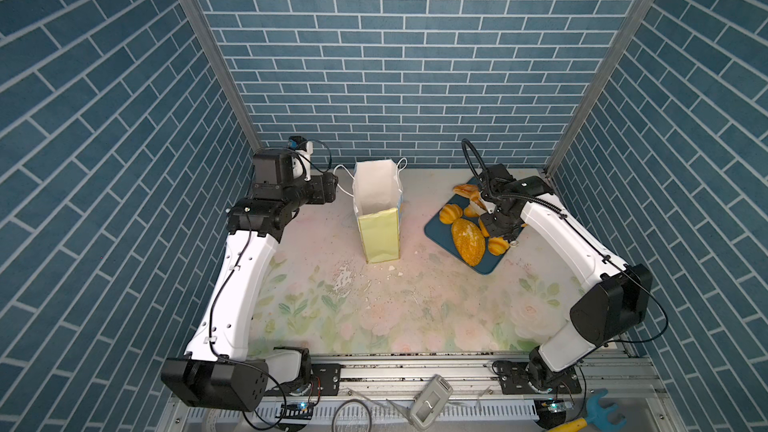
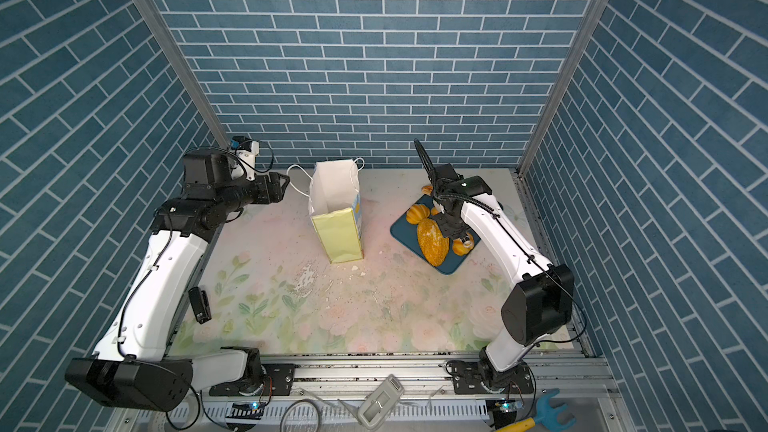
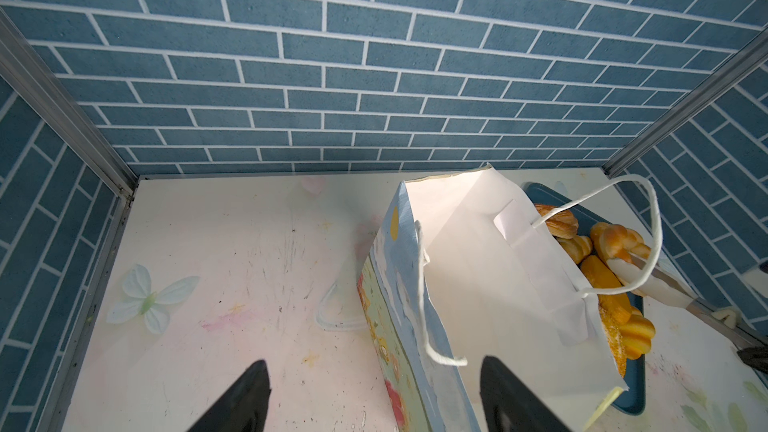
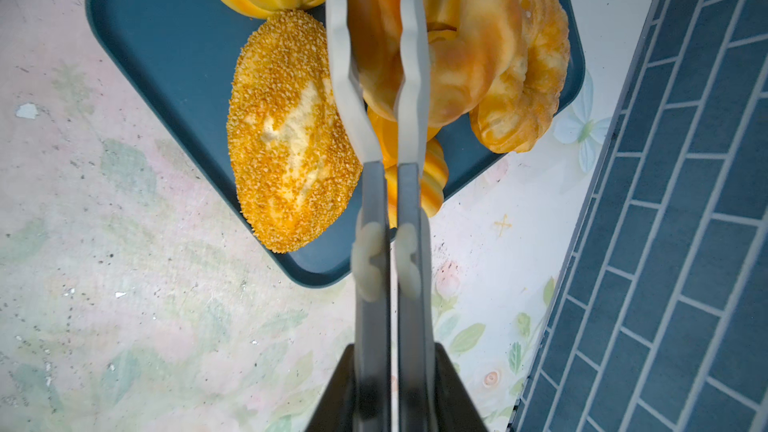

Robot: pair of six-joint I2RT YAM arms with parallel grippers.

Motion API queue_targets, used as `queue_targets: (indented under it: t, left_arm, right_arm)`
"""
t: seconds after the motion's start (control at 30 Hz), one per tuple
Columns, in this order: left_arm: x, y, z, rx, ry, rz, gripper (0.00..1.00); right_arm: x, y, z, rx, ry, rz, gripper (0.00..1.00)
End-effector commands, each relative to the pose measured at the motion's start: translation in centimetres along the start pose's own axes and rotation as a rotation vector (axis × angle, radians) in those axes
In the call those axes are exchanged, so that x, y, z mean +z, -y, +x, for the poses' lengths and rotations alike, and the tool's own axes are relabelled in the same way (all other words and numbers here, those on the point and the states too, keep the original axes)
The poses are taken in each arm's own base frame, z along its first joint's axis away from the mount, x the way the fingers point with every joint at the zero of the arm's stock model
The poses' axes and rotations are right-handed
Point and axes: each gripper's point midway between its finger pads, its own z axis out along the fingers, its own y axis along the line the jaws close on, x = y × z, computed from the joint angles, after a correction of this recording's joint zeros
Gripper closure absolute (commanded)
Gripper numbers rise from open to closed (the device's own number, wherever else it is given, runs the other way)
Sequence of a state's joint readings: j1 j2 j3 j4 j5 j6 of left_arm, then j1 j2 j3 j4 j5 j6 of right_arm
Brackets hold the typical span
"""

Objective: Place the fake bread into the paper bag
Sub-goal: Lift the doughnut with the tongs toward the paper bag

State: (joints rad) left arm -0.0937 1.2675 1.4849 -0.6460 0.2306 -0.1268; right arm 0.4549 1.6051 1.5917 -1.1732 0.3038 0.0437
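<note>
The paper bag [image 1: 379, 234] is gaping wide up top, with only its cord handles [image 3: 424, 284] flopping over the rim. The table [image 1: 374, 313] in front is lying bare. The fake bread [image 4: 291, 130] is crowding the tray [image 4: 166, 56], packing in round my tongs [image 4: 413, 76] — the wall [image 4: 685, 201] is sitting just beside.

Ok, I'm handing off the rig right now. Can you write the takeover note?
Left gripper: open, beside the paper bag, holding nothing.
Right gripper: shut on the tongs, which pinch a twisted bread at the blue tray.
Bag: upright, mouth open, no bread visible inside.
Done: nothing bagged that shows.
Left: carry this piece to the bag, then the speckled loaf, the ridged rolls and the rest on the tray.
</note>
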Motion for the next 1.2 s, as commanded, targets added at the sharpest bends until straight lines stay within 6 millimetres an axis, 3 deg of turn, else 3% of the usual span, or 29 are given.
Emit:
queue_targets:
  t: [0.0,0.63,0.93,1.17]
  left_arm:
    - [-0.2,0.3,0.1,-0.016,0.005,0.023,0.19]
    - [0.6,0.3,-0.2,-0.043,0.0,0.046,0.19]
    - [1.5,0.4,0.2,-0.049,-0.022,0.062,0.19]
    - [1.6,0.5,0.2,-0.045,-0.026,0.066,0.19]
  right_arm:
    - [-2.6,0.1,0.2,0.057,0.053,-0.021,0.85]
    - [-11.9,0.3,-0.1,0.198,0.31,-0.138,0.87]
    - [-17.0,-1.9,-3.8,0.147,0.471,-0.268,0.87]
    - [-20.8,-5.4,-7.1,0.015,0.58,-0.384,0.87]
